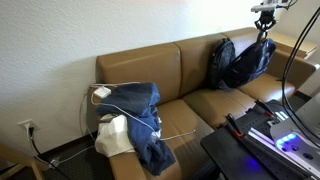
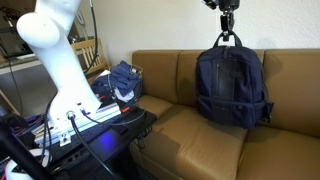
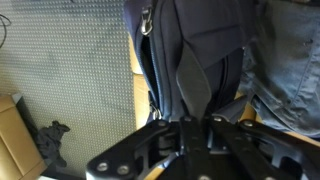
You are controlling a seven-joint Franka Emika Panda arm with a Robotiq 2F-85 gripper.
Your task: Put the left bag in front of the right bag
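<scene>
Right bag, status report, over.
Gripper shut on right bag top handle. Bag hanging in front of sofa backrest. Left bag close beside. Denim heap at far end, not in the way.

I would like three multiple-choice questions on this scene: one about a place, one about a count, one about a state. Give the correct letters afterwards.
1. Where is the heap of denim clothes?
A on the floor
B on the couch seat, at the end away from the backpacks
C on top of the backpacks

2. How many backpacks are in view?
A one
B two
C four

3. How is the navy backpack under the gripper positioned?
A flat on the floor
B upside down
C held upright above the couch

Answers:
1 B: they lie on the far seat.
2 B: two are side by side.
3 C: its top loop points up.
</scene>
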